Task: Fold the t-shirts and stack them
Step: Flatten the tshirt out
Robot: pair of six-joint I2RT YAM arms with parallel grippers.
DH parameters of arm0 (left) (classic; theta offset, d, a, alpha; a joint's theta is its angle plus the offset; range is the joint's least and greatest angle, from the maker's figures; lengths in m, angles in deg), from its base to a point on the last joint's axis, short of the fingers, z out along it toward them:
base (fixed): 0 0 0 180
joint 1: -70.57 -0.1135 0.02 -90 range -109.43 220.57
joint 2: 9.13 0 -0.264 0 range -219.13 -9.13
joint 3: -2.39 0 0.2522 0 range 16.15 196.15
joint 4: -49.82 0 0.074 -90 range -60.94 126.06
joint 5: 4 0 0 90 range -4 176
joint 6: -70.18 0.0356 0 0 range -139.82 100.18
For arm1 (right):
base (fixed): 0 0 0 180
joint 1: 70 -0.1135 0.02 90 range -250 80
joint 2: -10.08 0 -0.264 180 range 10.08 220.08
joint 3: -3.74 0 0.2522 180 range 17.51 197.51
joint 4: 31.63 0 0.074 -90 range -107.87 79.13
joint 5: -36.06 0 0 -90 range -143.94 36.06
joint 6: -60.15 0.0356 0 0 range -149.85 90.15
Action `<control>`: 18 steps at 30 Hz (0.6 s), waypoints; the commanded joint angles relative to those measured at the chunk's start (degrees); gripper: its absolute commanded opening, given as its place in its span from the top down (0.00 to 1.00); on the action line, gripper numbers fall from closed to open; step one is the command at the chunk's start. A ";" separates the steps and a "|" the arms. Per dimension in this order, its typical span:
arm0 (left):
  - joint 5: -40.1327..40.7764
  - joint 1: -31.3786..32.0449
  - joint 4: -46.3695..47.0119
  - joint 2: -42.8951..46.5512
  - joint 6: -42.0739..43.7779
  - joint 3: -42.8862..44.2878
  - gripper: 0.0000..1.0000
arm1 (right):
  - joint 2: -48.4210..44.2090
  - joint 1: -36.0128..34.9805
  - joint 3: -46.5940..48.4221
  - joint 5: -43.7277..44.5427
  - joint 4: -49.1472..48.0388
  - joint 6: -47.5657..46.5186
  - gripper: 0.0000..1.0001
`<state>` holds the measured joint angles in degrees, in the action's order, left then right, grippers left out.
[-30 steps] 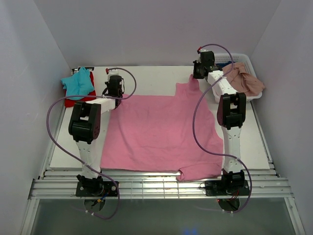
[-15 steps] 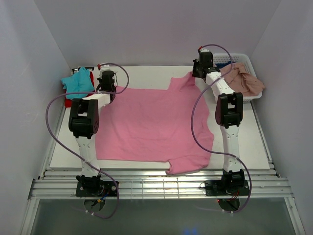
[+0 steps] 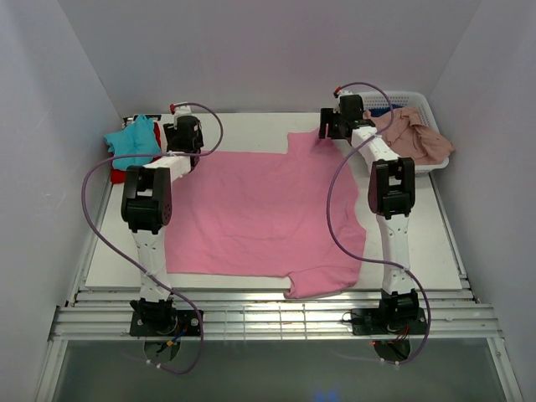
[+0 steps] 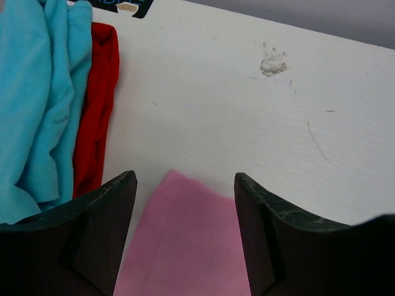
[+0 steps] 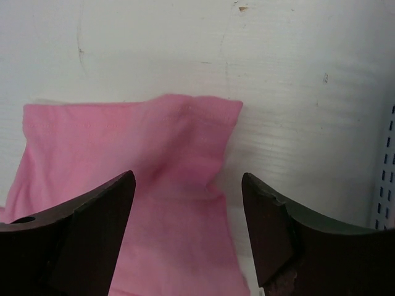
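The bright pink t-shirt (image 3: pixel 264 213) lies spread flat across the middle of the table, one sleeve hanging near the front edge. My left gripper (image 3: pixel 182 134) hovers open over its far left corner (image 4: pixel 185 240), which lies loose between the fingers (image 4: pixel 108 216). At the far right, my right gripper (image 3: pixel 335 124) is also open above the far sleeve (image 5: pixel 142 142); nothing is pinched. A teal t-shirt (image 3: pixel 134 141) lies on a red one (image 3: pixel 120 176) at the far left, and both also show as teal t-shirt (image 4: pixel 37 111) and red t-shirt (image 4: pixel 95 117).
A white lattice basket (image 3: pixel 416 100) stands at the far right corner with a dusty salmon-pink t-shirt (image 3: pixel 417 136) draped over its rim and something dark blue (image 3: pixel 383 110) inside. Its wall (image 5: pixel 387 172) shows right of the right gripper. White walls enclose the table.
Both grippers were shut on the pink shirt's far corners and drew it left and away. They have now opened and let the cloth go; it lies flat.
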<state>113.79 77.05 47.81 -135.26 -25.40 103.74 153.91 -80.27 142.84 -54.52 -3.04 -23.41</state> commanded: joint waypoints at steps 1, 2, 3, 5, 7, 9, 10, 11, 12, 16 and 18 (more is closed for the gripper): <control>1.82 -0.15 0.64 5.79 0.49 1.62 0.25 | -10.04 -0.11 -3.60 -0.83 -2.44 -3.27 0.24; 2.26 -0.15 0.64 6.85 0.05 1.18 0.25 | -13.45 -0.20 -5.18 -0.22 -2.70 -3.27 0.24; 2.44 -0.07 0.56 7.81 -0.47 0.74 0.25 | -15.31 -0.55 -8.93 0.31 -2.88 -3.27 0.25; 2.36 0.20 0.64 11.50 -2.75 -1.80 0.25 | -20.24 -1.25 -12.64 2.66 -2.44 -3.27 0.28; 1.39 1.07 0.65 14.14 -4.78 -5.48 0.26 | -23.14 -2.65 -17.20 7.16 -0.78 -2.84 0.45; -3.67 2.47 0.73 17.74 -8.72 -8.04 0.48 | -25.87 -4.32 -18.98 10.66 3.43 -1.96 0.83; -6.41 3.18 0.82 18.71 -9.61 -9.27 0.73 | -26.40 -4.94 -20.21 12.43 5.28 -1.00 0.92; -8.61 4.06 0.82 19.33 -10.23 -10.67 0.95 | -27.02 -5.47 -20.83 13.66 8.34 0.32 0.92; -11.59 6.24 0.82 19.69 -10.67 -11.04 1.00 | -27.20 -6.34 -21.62 14.54 9.33 0.59 0.92; -14.43 11.79 -0.06 19.25 -10.41 -12.62 1.00 | -27.02 -7.93 -25.84 17.10 11.54 2.35 0.92; -15.39 13.03 -0.58 18.90 -11.37 -13.85 1.00 | -25.80 -8.11 -27.51 16.67 12.15 3.23 0.92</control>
<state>103.52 87.32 49.08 -117.25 -34.61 92.46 125.65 -88.53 118.19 -40.88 3.67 -22.51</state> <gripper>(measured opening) 0.014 0.078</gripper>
